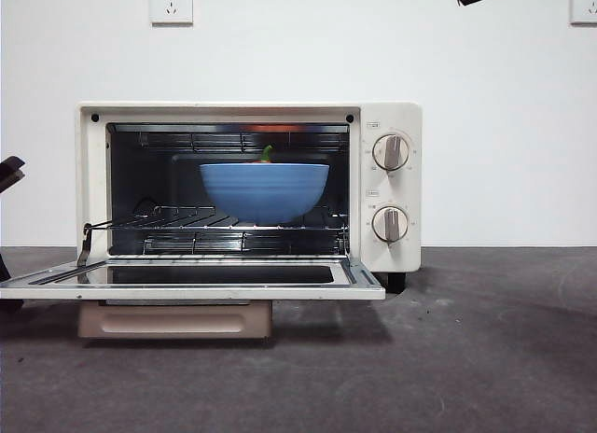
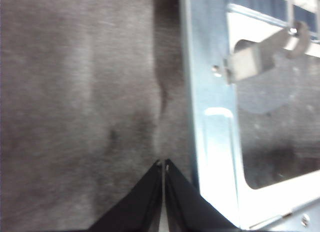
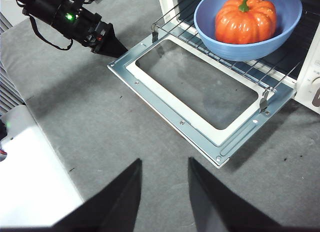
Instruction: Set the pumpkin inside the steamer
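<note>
**Pumpkin sits in bowl inside open steamer**

The pumpkin (image 3: 245, 19) rests in a blue bowl (image 3: 250, 42) on the wire rack (image 1: 187, 218) inside the steamer (image 1: 392, 116), whose door (image 1: 187, 286) lies folded down flat over the counter (image 1: 466, 358). The left gripper (image 2: 163, 164), jaws closed and empty, hovers just beside the door's outer corner. The right gripper (image 3: 165, 164), jaws parted and empty, hangs above the counter, clear of the door's front edge.

Front: low, level, near steamer (image 1: 248, 186) — wrists look down, share door (image 3: 200, 99).
</note>
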Available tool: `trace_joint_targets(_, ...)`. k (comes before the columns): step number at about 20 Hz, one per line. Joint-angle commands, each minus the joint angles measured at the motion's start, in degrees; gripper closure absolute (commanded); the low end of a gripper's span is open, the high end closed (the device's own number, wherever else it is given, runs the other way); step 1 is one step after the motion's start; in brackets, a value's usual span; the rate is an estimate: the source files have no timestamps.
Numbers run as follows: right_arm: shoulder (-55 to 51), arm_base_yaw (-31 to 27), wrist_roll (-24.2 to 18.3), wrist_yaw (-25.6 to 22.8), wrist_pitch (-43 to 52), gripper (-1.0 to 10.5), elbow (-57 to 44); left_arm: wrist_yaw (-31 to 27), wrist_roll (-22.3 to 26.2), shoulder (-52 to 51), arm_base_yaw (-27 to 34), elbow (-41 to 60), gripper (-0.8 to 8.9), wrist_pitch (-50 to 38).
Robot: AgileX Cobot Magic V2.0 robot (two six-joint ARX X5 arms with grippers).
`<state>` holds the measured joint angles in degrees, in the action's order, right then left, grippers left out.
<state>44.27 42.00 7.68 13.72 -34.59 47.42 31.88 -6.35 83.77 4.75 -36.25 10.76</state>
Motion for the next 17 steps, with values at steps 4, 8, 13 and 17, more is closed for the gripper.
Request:
trace_joint_targets(4,0.17,0.61,-0.61,-0.04,0.26,8.0,0.42,6.51,1.09,2.32,0.11,-0.2,7.99,-0.55)
trace_joint_targets(8,0.17,0.61,-0.59,-0.09,0.24,8.0,0.42,12.37,-0.94,2.29,0.13,-0.24,7.99,-2.86)
trace_joint_targets(13,0.17,0.61,-0.48,-0.07,0.22,8.0,0.42,17.79,-5.81,2.01,0.33,-0.57,7.99,-8.41)
trace_joint_targets(17,0.17,0.61,-0.37,-0.07,0.17,8.0,0.42,18.34,-9.38,0.31,1.4,-0.72,7.99,-12.44)
